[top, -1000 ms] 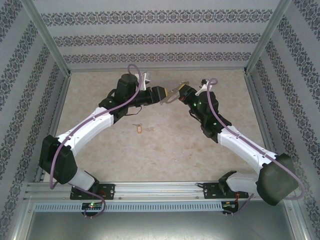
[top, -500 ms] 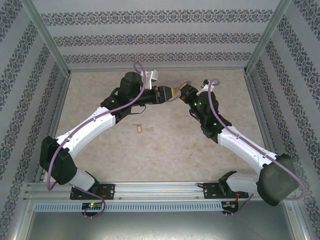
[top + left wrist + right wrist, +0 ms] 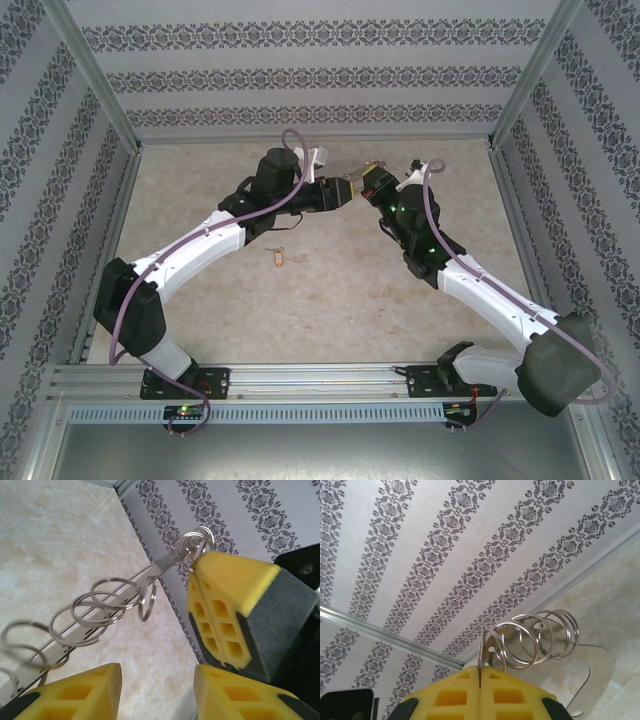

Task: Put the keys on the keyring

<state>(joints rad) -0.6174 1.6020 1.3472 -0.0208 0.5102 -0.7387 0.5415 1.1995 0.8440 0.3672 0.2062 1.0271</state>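
Note:
My right gripper [image 3: 368,184] is shut on one end of the keyring [image 3: 55,647], a long thin silvery piece that slants down to the lower left in the left wrist view. Strung along it are the keys [image 3: 107,600], several round silver rings and flat holed bits. In the right wrist view they [image 3: 535,637] stick out just past the shut yellow pads [image 3: 510,690], and the keyring [image 3: 600,672] curves away behind them. My left gripper [image 3: 347,190] faces the right one, almost touching it. Its yellow fingers [image 3: 75,692] stand open with nothing between them, below the string.
A small yellow tag [image 3: 279,258] lies on the beige table [image 3: 330,300] between the two arms. Patterned walls and metal posts [image 3: 95,90] close in the back and the sides.
My left arm has swung right and carried its gripper up close to the right gripper. The right gripper has stayed almost where it was, holding the metal string.

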